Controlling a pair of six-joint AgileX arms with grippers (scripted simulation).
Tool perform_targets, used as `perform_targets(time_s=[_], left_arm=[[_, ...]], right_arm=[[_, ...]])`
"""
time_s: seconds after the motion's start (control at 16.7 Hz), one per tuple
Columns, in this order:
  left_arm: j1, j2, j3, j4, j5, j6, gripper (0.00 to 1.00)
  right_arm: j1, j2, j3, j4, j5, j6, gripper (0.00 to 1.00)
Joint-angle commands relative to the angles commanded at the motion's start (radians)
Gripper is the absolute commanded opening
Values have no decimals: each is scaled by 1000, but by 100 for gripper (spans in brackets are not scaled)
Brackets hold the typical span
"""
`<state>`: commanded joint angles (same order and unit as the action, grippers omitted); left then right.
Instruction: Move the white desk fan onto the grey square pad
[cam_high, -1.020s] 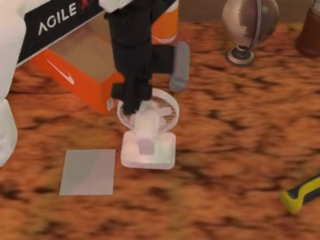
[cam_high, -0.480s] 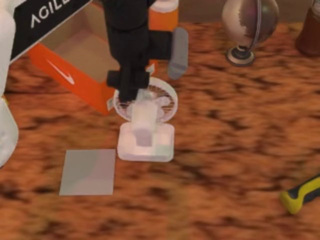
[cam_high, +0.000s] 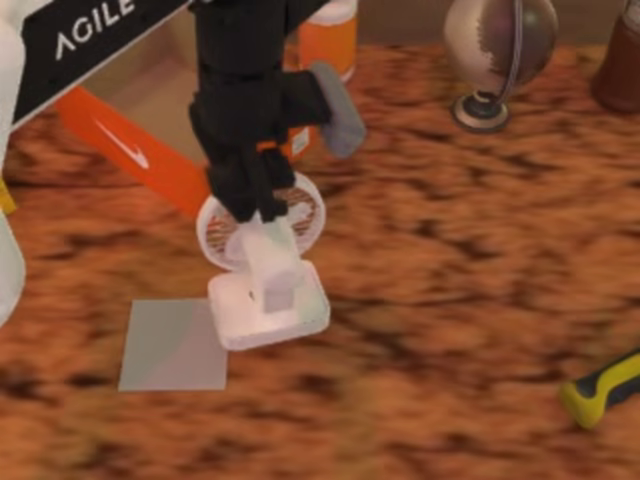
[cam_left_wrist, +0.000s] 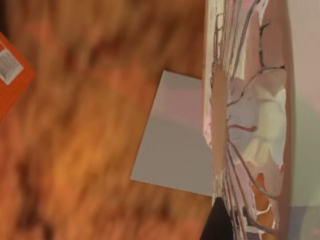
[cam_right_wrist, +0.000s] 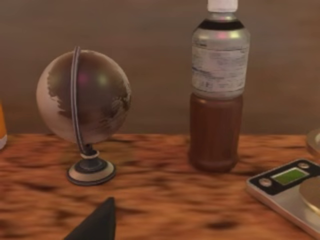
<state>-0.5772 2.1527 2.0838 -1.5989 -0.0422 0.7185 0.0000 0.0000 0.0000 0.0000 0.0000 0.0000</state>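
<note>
While carried toward the grey square pad (cam_high: 175, 345), the white desk fan (cam_high: 265, 260) now overlaps the pad's near edge | left gripper (cam_high: 258, 208) clamped on the fan's head | right arm parked out of the top view | set-down looks close

The small white plastic desk fan (cam_high: 266, 290) looked smooth and slightly glossy, its round cage (cam_high: 262, 218) thin wire. The thin grey square pad (cam_high: 170, 345) was matt and flat. The mottled reddish-brown desk (cam_high: 460, 300) looked like polished wood. The orange shoebox (cam_high: 125, 140) appeared cardboard.
</note>
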Motion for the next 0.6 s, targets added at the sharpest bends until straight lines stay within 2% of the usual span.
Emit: perform_targets(time_s=[0.24, 0.6], left_arm=[[11, -49, -64, -31, -28, -430, 0], [34, -157, -188, -20, -41, -1262, 0]], right_arm=[[0, 0, 0, 0, 0, 0, 100], [0, 0, 0, 0, 0, 0, 100]])
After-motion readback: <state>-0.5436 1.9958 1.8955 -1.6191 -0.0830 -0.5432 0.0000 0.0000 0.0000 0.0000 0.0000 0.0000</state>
